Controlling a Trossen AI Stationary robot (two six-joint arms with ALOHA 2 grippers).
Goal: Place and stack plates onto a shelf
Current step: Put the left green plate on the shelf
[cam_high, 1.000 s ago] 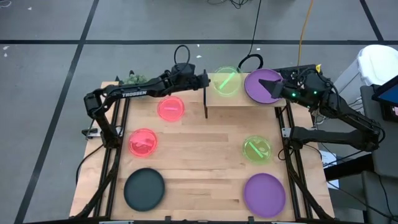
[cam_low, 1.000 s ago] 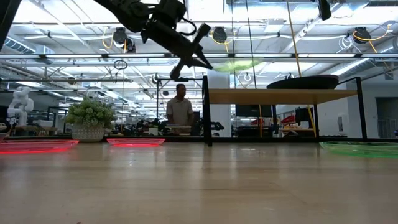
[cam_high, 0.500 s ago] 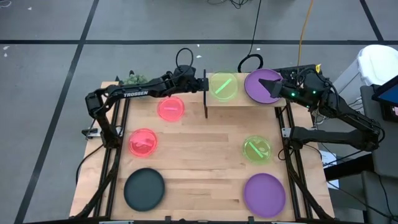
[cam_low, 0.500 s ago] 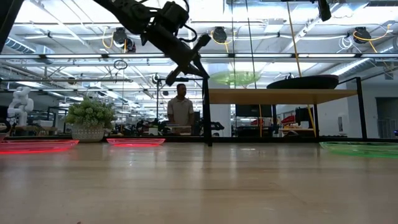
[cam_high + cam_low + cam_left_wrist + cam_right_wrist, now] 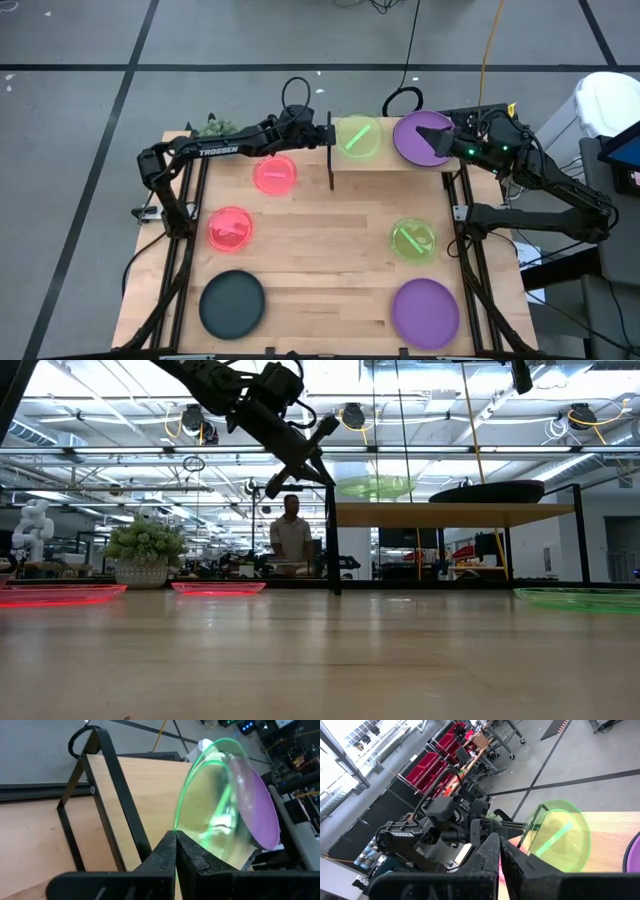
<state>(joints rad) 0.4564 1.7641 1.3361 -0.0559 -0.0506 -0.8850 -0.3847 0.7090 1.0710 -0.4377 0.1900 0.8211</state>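
With my left gripper [image 5: 175,840] pinching the rim of the neon green plate [image 5: 358,136] just above the shelf [image 5: 385,172], beside the purple plate [image 5: 420,135], I judge lowering flat, then releasing, comes next.

Right tool [image 5: 497,851] closed; beyond it, left arm [image 5: 427,832] holds green plate [image 5: 560,836].

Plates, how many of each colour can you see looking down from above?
Green plates: 2
Pink-red plates: 2
Purple plates: 2
Dark teal plates: 1
Total: 7
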